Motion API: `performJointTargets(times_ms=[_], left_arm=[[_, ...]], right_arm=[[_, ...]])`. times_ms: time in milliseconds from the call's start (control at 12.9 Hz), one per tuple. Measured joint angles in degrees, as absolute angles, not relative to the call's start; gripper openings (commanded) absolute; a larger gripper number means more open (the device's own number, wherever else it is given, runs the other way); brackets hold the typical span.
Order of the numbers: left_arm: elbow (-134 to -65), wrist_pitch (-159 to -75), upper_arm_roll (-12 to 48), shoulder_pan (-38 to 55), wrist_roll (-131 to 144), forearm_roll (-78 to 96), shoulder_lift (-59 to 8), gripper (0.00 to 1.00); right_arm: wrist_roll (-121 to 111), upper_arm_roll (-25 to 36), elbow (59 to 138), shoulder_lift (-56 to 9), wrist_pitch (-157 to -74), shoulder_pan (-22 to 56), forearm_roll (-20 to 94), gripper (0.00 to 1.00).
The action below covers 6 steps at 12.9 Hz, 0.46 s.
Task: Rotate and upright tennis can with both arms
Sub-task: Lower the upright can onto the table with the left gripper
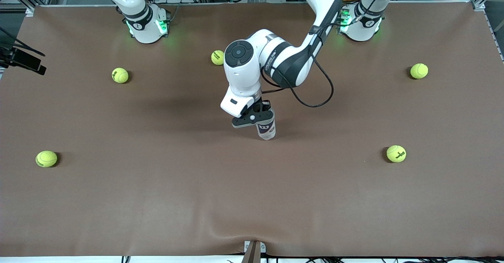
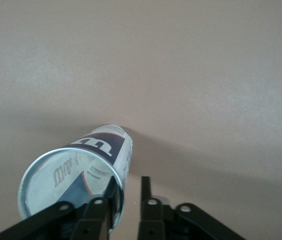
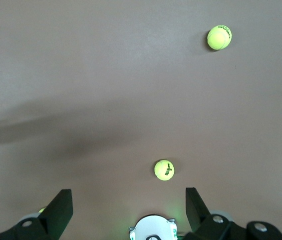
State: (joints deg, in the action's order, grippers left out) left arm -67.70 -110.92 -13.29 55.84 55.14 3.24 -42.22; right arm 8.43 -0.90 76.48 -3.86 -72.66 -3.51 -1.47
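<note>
The tennis can (image 1: 267, 129) stands upright on the brown table (image 1: 157, 200) near its middle, with the "W" logo facing the front camera. My left gripper (image 1: 263, 115) is at the can's top. In the left wrist view the can (image 2: 98, 150) shows its silvery rim. One finger (image 2: 112, 194) sits at the rim wall, while the other finger stands apart from it with bare table showing between. The left gripper (image 2: 128, 194) is open. My right gripper (image 3: 128, 212) is wide open and empty, high over its own base end of the table. It is just visible at the left edge of the front view.
Several yellow-green tennis balls lie scattered: one (image 1: 217, 57) near the left arm's elbow, one (image 1: 120, 75) and one (image 1: 46, 158) toward the right arm's end, one (image 1: 419, 71) and one (image 1: 396, 153) toward the left arm's end. The right wrist view shows two balls (image 3: 164, 170).
</note>
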Motion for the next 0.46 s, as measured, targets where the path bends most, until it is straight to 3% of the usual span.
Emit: performJointTargets(times_ms=[464], left_arm=[[-67.4,-111.8,-13.4,55.8,55.1,3.2,-42.2,0.63]], right_arm=[[8.4,-1.3,77.4,-1.5,-72.9,-3.5,0.5,1.00]])
